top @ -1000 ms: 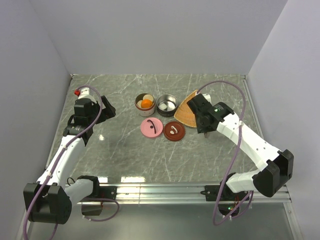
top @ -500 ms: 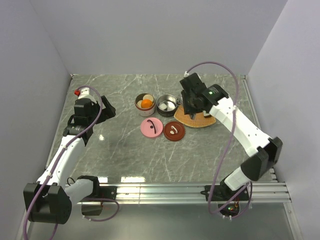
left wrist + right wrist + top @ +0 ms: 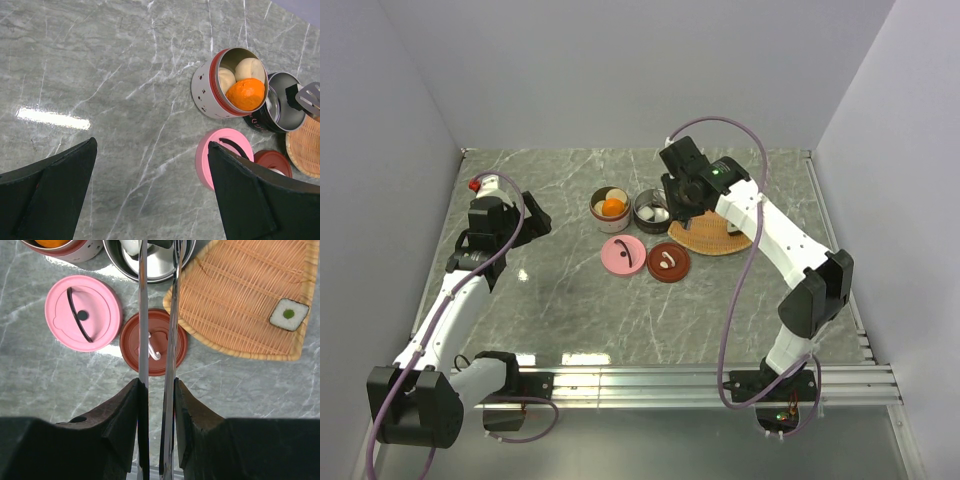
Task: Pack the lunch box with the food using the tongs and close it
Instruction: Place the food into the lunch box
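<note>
The lunch box stands as two open round tiers. The white, red-rimmed tier (image 3: pixel 611 206) (image 3: pixel 220 92) holds an orange ball (image 3: pixel 245 94) and cream balls (image 3: pixel 248 68). Beside it is the steel tier (image 3: pixel 653 210) (image 3: pixel 158 275). My right gripper (image 3: pixel 682 195) (image 3: pixel 157 385) is shut on the tongs (image 3: pixel 143 315). Their tips reach over the steel tier, with a dark piece between them at the frame's top edge. One sushi roll (image 3: pixel 289 314) lies on the woven tray (image 3: pixel 235 305). My left gripper (image 3: pixel 535 218) (image 3: pixel 150 185) hangs open over bare table, left of the tiers.
A pink lid (image 3: pixel 623 255) (image 3: pixel 82 312) and a brown-red lid (image 3: pixel 669 262) (image 3: pixel 127 342) lie flat in front of the tiers. The woven tray (image 3: pixel 715 238) sits to their right. Grey walls close the table at back and sides.
My right arm has swung left and back with the tongs, from the tray's right side, across the tray, to the steel tier. The left arm has not moved.
</note>
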Action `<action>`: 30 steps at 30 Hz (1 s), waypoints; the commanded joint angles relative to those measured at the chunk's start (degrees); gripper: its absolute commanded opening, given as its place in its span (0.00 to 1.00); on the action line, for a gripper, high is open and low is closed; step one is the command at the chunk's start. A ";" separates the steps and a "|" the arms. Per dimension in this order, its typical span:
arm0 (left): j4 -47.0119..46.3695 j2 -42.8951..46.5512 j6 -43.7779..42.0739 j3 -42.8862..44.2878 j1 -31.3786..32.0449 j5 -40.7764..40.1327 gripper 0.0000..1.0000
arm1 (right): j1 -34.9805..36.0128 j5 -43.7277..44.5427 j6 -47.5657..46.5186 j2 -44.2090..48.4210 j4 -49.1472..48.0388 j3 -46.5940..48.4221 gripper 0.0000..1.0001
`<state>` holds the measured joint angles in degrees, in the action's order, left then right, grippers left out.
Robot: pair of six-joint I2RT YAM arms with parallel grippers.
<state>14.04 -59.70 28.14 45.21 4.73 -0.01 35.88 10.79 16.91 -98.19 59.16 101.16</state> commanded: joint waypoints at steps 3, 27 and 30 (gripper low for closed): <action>-1.83 0.46 -0.28 0.84 -0.25 0.19 0.99 | 0.33 0.29 -1.26 -0.95 -2.11 2.99 0.36; -2.35 0.03 -0.02 0.23 -0.34 0.19 1.00 | -1.51 12.33 -0.30 14.25 4.21 -5.35 0.48; -2.53 -0.33 -0.02 0.14 -0.34 0.19 1.00 | -3.79 12.68 0.06 18.47 4.57 -10.80 0.48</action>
<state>14.04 -59.88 28.16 45.21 4.69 0.01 34.41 19.70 16.23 -84.03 62.26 93.69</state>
